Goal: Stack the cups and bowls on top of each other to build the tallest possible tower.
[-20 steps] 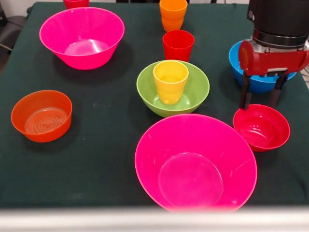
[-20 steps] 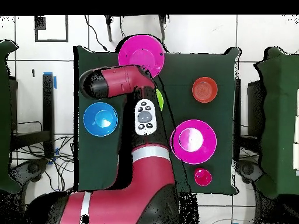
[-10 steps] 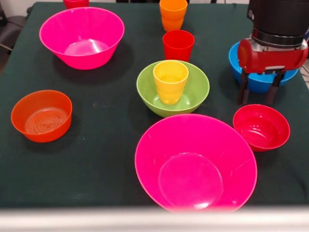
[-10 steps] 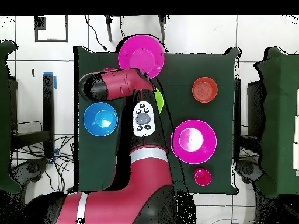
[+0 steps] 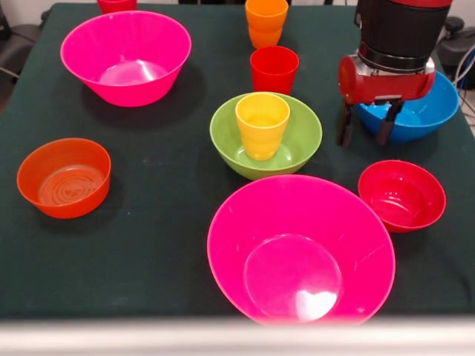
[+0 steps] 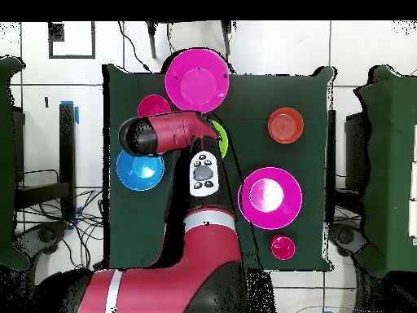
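Red glossy small bowl (image 5: 401, 194) sits alone on the desk, unstacked; the pincer (image 5: 365, 126) hangs empty, fully parted, beside the blue plastic bowl (image 5: 415, 111), and a careless descent could clip its rim

A dark green cloth (image 5: 148, 222) covers the table, which stands on a white tiled floor (image 6: 269, 49).

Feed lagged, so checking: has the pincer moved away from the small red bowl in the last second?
Yes. In the front view the pincer has moved back and shifted left, off the small red bowl, toward the blue bowl.
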